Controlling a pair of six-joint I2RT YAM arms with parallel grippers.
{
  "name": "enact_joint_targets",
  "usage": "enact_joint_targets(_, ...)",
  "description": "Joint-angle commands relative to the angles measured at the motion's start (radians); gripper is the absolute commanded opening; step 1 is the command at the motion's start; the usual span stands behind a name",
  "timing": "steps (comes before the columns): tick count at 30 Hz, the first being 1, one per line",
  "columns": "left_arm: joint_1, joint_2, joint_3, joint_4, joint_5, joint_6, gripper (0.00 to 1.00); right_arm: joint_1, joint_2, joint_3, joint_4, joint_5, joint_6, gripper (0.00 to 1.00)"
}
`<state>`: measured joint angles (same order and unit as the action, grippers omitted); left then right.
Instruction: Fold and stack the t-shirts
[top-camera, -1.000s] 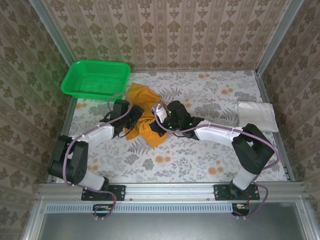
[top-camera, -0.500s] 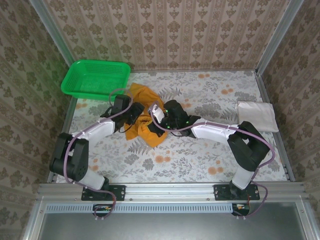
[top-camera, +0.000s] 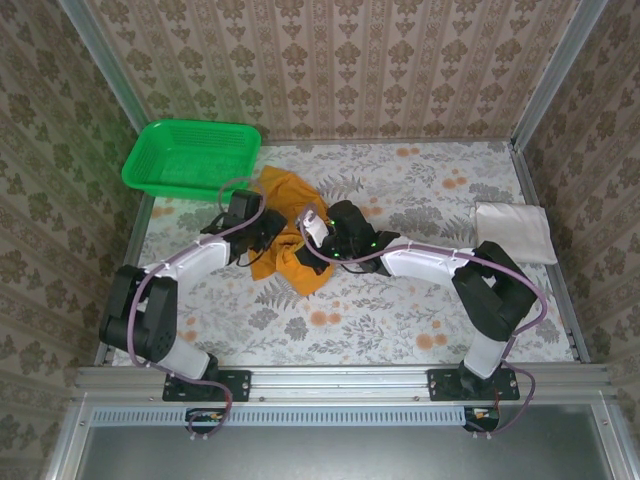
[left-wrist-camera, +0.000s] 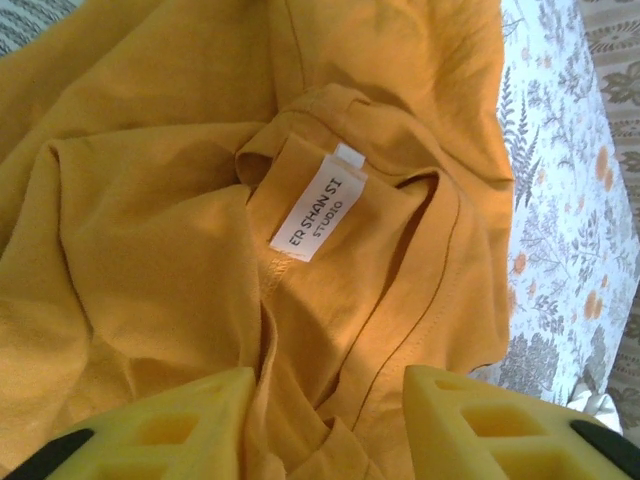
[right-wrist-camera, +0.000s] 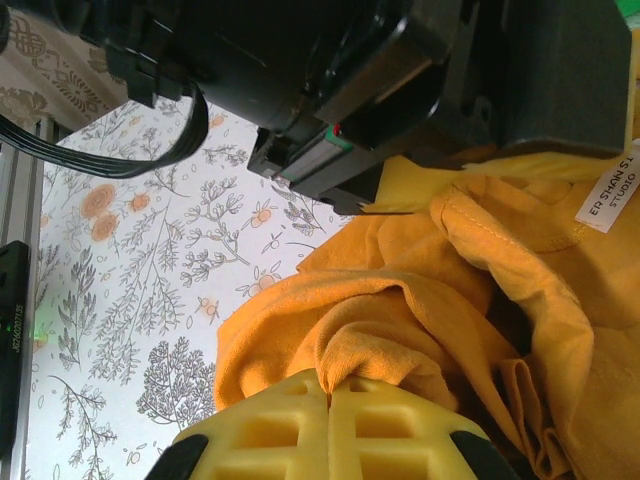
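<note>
The mustard-orange t-shirt (top-camera: 290, 250) lies crumpled on the floral table, left of centre. Its neck label (left-wrist-camera: 318, 205) shows in the left wrist view, between folds of orange cloth (left-wrist-camera: 150, 250). My left gripper (left-wrist-camera: 330, 425) hangs open just over that cloth, its yellow fingers (left-wrist-camera: 160, 425) apart; from above it sits at the shirt's left edge (top-camera: 268, 232). My right gripper (right-wrist-camera: 328, 395) is shut on a pinched fold of the orange t-shirt (right-wrist-camera: 400, 320), at the shirt's right side (top-camera: 318, 240). The white t-shirt (top-camera: 514, 231) lies folded at the right edge.
A green mesh basket (top-camera: 190, 157) stands at the back left corner. Metal rails (top-camera: 540, 240) frame the table. The left arm's dark wrist body (right-wrist-camera: 400, 70) looms close above the right gripper. Bare floral tabletop (top-camera: 400, 320) spreads in front and to the right.
Both grippers have shifted slightly along the orange t-shirt; the right arm's elbow has drawn a little left. The white t-shirt has not moved.
</note>
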<state>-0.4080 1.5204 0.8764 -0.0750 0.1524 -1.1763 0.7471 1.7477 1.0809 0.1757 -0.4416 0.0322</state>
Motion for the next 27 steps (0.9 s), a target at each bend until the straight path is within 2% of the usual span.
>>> enact_joint_targets(1,-0.013,0.021,0.036,0.026,0.025,-0.001,0.36,0.004,0.013,0.028,0.007,0.01,-0.004,0.0)
enact_joint_targets(3,-0.021,0.023,0.026,0.055,0.019,-0.012,0.24,0.003,0.008,0.03,0.019,0.014,0.003,0.0)
enact_joint_targets(5,-0.026,0.021,0.016,0.078,0.023,-0.024,0.01,0.001,0.005,0.034,0.024,0.012,0.005,0.0)
enact_joint_targets(8,-0.023,-0.003,0.022,0.093,0.017,-0.021,0.0,0.001,-0.003,0.043,0.02,0.005,0.0,0.0)
enact_joint_targets(9,-0.022,-0.015,0.034,0.086,0.016,-0.01,0.0,0.001,-0.006,0.048,0.015,-0.005,-0.003,0.03)
enact_joint_targets(10,-0.017,-0.027,0.053,0.073,0.019,0.004,0.0,0.001,-0.013,0.052,0.009,-0.008,-0.003,0.14)
enact_joint_targets(11,-0.011,-0.039,0.072,0.056,0.026,0.016,0.0,0.001,-0.024,0.049,0.013,0.014,0.008,0.3)
enact_joint_targets(13,0.008,-0.071,0.119,0.009,0.042,0.051,0.0,-0.002,-0.07,0.015,0.073,0.14,0.068,0.64)
enact_joint_targets(15,0.025,-0.109,0.161,-0.055,0.034,0.095,0.0,-0.023,-0.115,-0.04,0.148,0.239,0.141,0.8)
enact_joint_targets(18,0.056,-0.168,0.213,-0.138,0.021,0.152,0.0,-0.086,-0.153,-0.139,0.269,0.341,0.291,0.84)
enact_joint_targets(20,0.081,-0.202,0.236,-0.166,0.028,0.173,0.0,-0.125,-0.148,-0.182,0.28,0.375,0.359,0.84)
enact_joint_targets(27,0.167,-0.293,0.37,-0.282,0.06,0.259,0.0,-0.152,-0.074,-0.282,0.329,0.383,0.409,0.84)
